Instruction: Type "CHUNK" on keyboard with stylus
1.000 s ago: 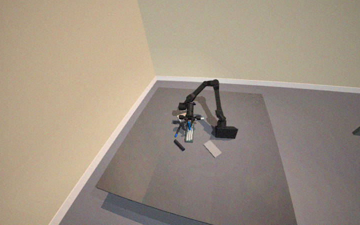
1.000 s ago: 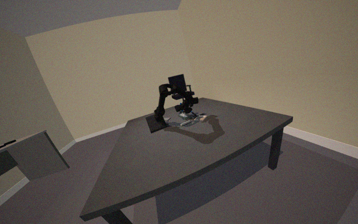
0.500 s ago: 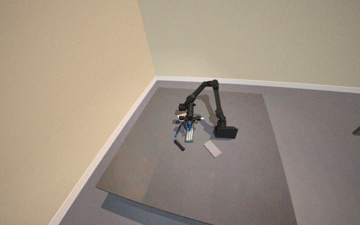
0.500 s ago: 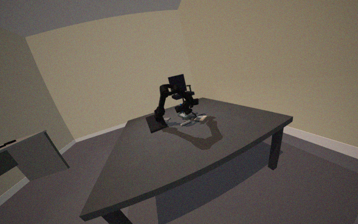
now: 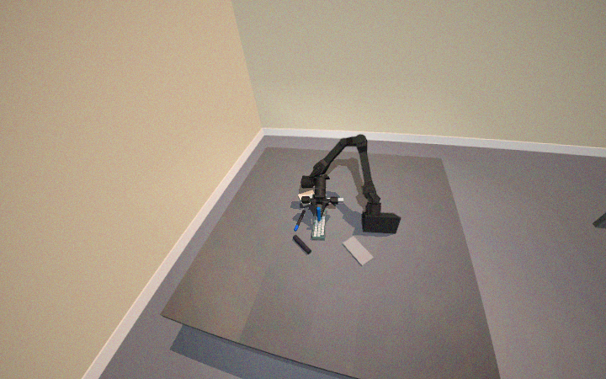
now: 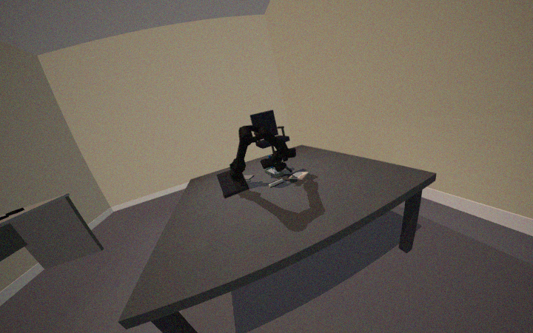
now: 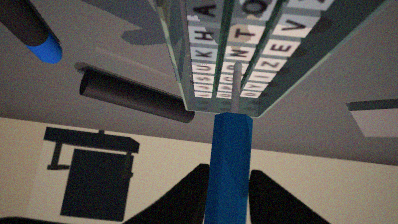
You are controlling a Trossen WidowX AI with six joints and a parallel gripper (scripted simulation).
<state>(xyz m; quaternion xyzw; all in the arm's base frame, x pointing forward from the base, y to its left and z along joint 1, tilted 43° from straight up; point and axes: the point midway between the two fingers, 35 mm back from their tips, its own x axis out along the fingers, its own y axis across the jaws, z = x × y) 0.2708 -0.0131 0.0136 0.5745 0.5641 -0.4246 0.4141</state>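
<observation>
Because your black jaws (image 5: pixel 319 207) are closed to a narrow gap on the stylus with the blue faceted barrel and thin grey tip (image 5: pixel 318 213) (image 7: pixel 231 150), you have your tool in hand. It points down toward the white lettered keys of the long green-framed keyboard (image 5: pixel 317 237) (image 7: pixel 188 95), and in the wrist view its tip overlaps the middle row just by N; whether it touches a key, you cannot tell.

Expect the stylus to be light and stiff, its smooth barrel perhaps apt to twist or slide up when you press. Your hold on the barrel, well back from the tip, looks right; keep it firm and push straight down. The keys sit tightly side by side, so a small slant could catch a neighbour.

Beyond the keyboard's long edge lie a black pen with a blue end (image 5: pixel 300 220) (image 7: pixel 47 50) and a dark cylinder (image 5: pixel 301 244) (image 7: pixel 135 97); on the other side, a pale flat block (image 5: pixel 357 250) (image 7: pixel 377 121) rests well apart on the grey surface (image 5: pixel 390 301) (image 6: pixel 235 248). Lift clear of the keys before travelling.
</observation>
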